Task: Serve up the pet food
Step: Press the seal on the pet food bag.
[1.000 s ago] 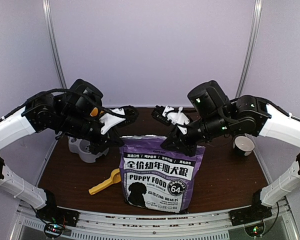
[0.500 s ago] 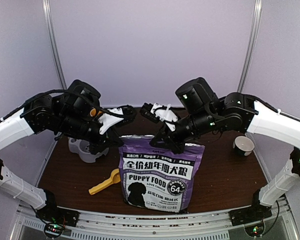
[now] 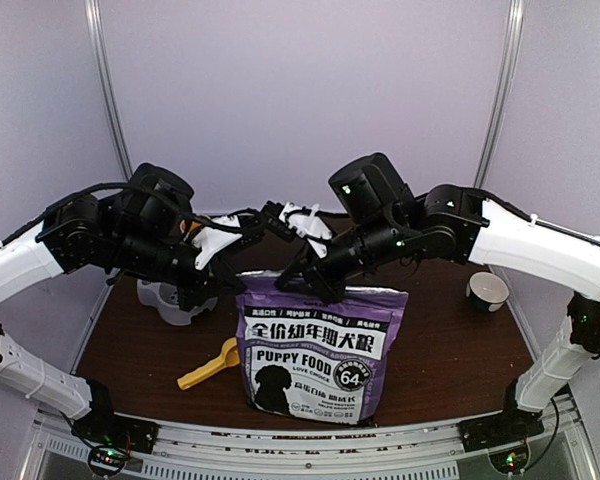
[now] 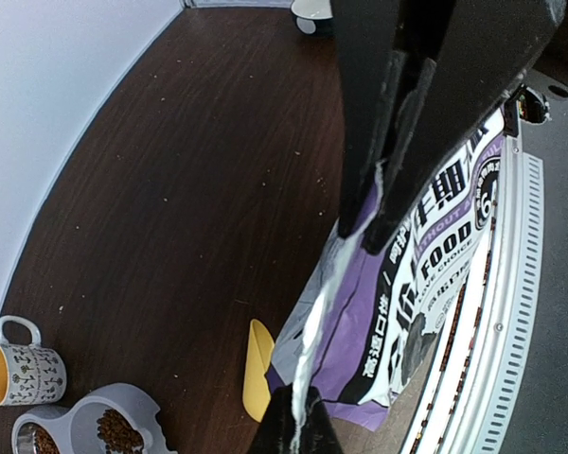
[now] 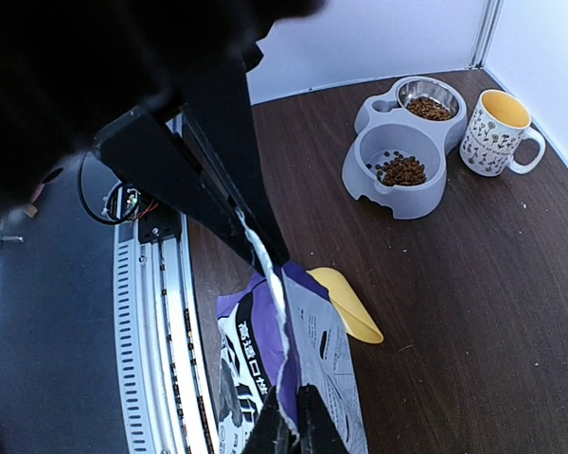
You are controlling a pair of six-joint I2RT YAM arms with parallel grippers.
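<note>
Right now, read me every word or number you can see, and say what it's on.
"PUPPY FOOD": front of the pet food bag.
"LOVE CHOICE": small, just beneath.
"全价幼年期犬粮": white headline above.
"64": round badge on the bag.
Other print on the bag: too small to read.

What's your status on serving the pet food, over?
Left hand and right hand shut on bag top edge. Bag upright. Kibble already in grey bowl. Yellow scoop flat beside bag.
</note>
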